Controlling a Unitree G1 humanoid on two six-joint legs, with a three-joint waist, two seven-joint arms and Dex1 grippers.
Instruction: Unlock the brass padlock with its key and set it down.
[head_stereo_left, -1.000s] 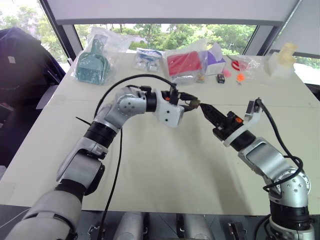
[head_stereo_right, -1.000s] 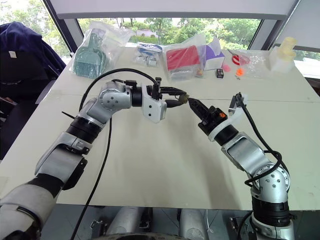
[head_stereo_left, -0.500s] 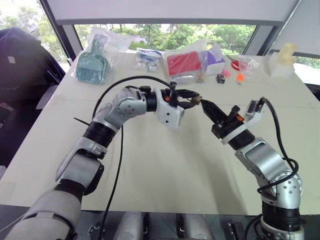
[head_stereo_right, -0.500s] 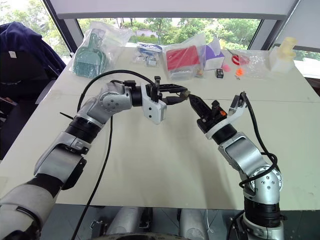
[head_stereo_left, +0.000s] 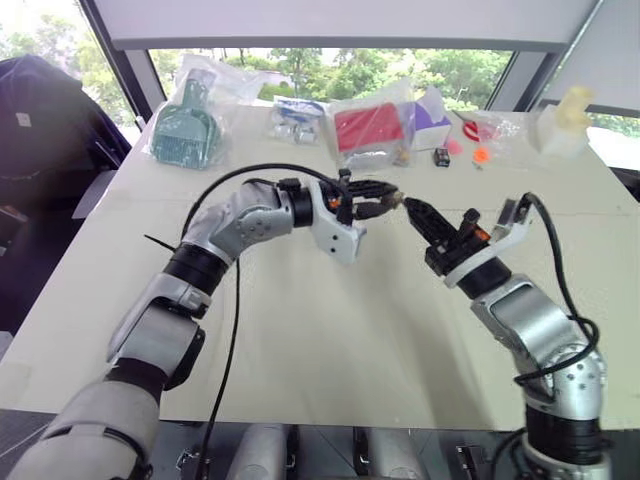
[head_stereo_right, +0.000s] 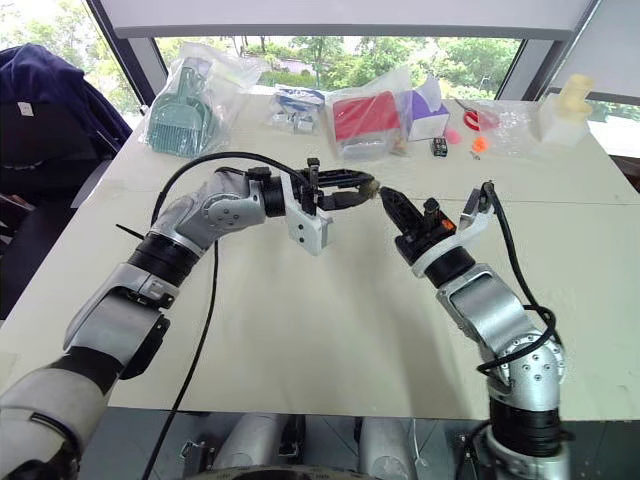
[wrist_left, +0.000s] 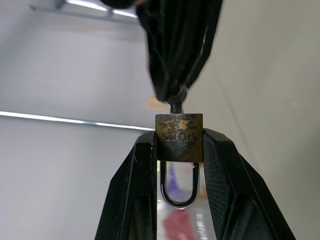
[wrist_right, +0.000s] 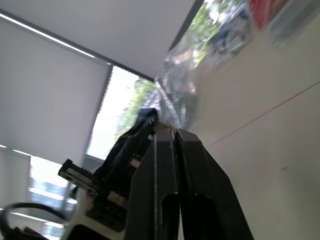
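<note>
Setting: a pale table (head_stereo_left: 330, 330) seen from above, with windows and green trees along the top of the frame.

Left gripper (wrist_left: 177, 150): reaches in from the left side of the head view toward the centre, held above the table. Its two black fingers (wrist_left: 135, 200) are pressed against the two sides of the brass padlock.

Brass padlock (wrist_left: 179, 137): in the left wrist view it sits at the centre of the frame, a small tarnished golden block clamped between the left fingers, with its thin dark shackle loop hanging back between them. In the head view it is a tiny speck just above the centre of the frame, where the two grippers meet.

Key (wrist_left: 177, 100): a small grey metal piece sticking out of the padlock's outer face, its round head disappearing into the tip of the right gripper.

Right gripper (head_stereo_left: 410, 208): comes in from the lower right of the head view and points up and to the left, its tip touching the padlock end of the left gripper. In the right wrist view its fingers (wrist_right: 192, 175) lie nearly together with a thin gap between them, pinching the key at the tip.

Bagged items: a row of clear plastic bags along the far edge of the table, across the top of the frame, well apart from the grippers: a teal object (head_stereo_left: 185, 130) at upper left, and a red one (head_stereo_left: 367, 127) at upper centre.
</note>
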